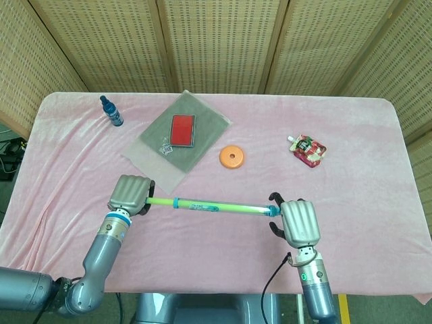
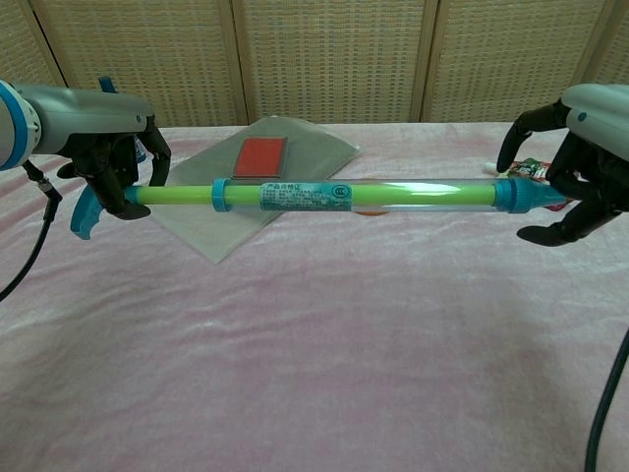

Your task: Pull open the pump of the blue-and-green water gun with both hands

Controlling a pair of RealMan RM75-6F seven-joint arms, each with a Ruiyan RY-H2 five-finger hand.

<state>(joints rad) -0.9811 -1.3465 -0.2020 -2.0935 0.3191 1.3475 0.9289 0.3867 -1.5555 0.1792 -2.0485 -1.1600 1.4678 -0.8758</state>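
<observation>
Left hand (image 2: pixel 116 169) grips the handle end of the water gun (image 2: pixel 334 195), held above the table left of the orange disc (image 1: pixel 231 157), while my right hand (image 2: pixel 570 182), fingers spread around the nozzle, has no grip yet, so I judge pulling remains.

Both arms are smooth grey metal tubes, wider toward the shoulder. The left hand (image 1: pixel 129 194) has a ribbed silver-grey back plate over black fingers (image 2: pixel 126 202). Its wrist carries a white collar with a bright blue ring above a grey forearm. The right hand (image 1: pixel 298 223) has the same ribbed silver shell, with black fingers (image 2: pixel 550 234) showing at its edge. Below it sits a pale wrist segment with a small green dot. A thin black cable loops along each forearm, seen in the chest view.
</observation>
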